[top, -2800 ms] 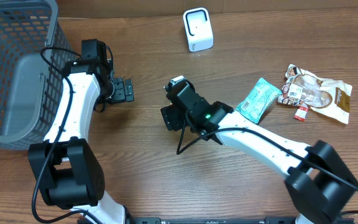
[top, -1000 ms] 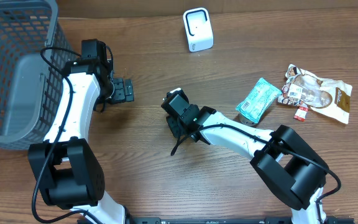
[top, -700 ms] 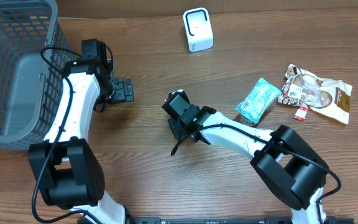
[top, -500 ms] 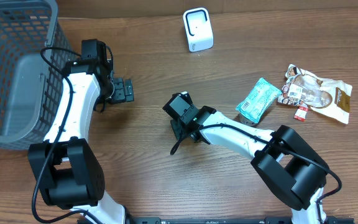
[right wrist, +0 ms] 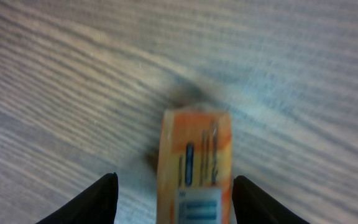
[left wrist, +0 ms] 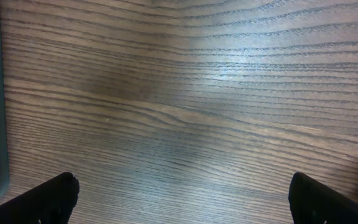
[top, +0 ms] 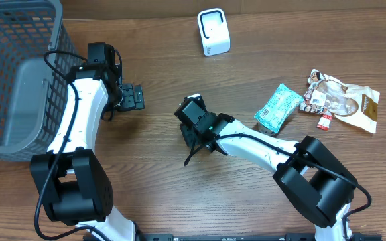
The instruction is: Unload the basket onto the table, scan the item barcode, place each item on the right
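While the left gripper hangs wide open, the right gripper stands loose around the orange box near the middle of the table. Next it should squeeze the box.

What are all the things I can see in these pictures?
basket: 1, grey, far left of the table
scanner: 1, white, back middle
packet: 1, teal, right side
snack bag: 1, brown and white, far right
small item: 1, red and white, beside the snack bag
box: 1, orange, on the table between the right fingers
table: 1, brown wood, under everything
left arm: 1, white and black, by the basket
right arm: 1, white and black, middle
left end effector: 1, black, open over bare wood
right end effector: 1, black, open around the box
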Robot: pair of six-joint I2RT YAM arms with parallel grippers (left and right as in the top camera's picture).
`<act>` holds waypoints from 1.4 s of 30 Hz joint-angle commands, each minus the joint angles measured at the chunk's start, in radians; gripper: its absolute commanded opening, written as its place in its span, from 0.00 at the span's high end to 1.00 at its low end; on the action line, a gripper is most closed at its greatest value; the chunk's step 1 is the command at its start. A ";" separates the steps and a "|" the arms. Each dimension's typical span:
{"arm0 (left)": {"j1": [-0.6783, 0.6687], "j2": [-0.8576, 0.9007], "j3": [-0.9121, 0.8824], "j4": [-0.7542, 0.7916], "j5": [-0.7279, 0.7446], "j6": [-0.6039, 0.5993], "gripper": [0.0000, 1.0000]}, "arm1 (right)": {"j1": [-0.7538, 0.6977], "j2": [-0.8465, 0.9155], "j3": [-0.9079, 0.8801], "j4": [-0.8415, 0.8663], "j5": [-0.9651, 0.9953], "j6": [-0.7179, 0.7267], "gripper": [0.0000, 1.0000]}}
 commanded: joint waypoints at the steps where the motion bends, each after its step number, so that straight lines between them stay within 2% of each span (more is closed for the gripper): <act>1: -0.002 0.005 0.002 0.001 -0.005 0.019 0.00 | 0.005 -0.044 0.013 0.013 0.053 -0.032 0.44; 5: -0.002 0.005 0.002 0.002 -0.005 0.019 0.00 | 0.005 -0.044 0.013 0.017 0.054 -0.032 0.74; 7: -0.002 0.005 0.002 0.002 -0.005 0.019 0.00 | 0.005 -0.044 0.013 0.028 0.055 -0.032 0.77; 8: -0.002 0.005 0.002 0.001 -0.005 0.019 0.00 | 0.005 -0.044 0.013 0.032 0.054 -0.032 0.70; 9: -0.002 0.005 0.002 0.002 -0.005 0.019 0.00 | 0.005 -0.044 0.013 0.036 0.054 -0.032 0.50; 10: -0.002 0.005 0.002 0.001 -0.005 0.019 0.00 | 0.005 -0.045 0.014 0.043 0.062 -0.033 0.35; 12: -0.002 0.005 0.002 0.002 -0.005 0.019 0.00 | 0.005 -0.051 0.021 0.045 0.093 -0.033 0.29; 19: -0.002 0.005 0.002 0.001 -0.005 0.019 0.00 | -0.012 -0.173 0.105 0.006 0.098 -0.034 0.25; 23: -0.002 0.005 0.002 0.001 -0.005 0.019 0.00 | -0.074 -0.245 0.130 -0.093 0.097 0.048 0.24; 27: -0.002 0.005 0.002 0.002 -0.005 0.019 0.00 | -0.194 -0.312 0.130 -0.243 0.051 0.165 0.23; 36: -0.002 0.005 0.002 0.002 -0.005 0.019 0.00 | -0.560 -0.378 0.130 -0.487 -0.275 0.172 0.23; 42: -0.002 0.005 0.002 0.001 -0.005 0.019 0.00 | -0.671 -0.378 0.121 -0.594 -0.280 0.171 0.19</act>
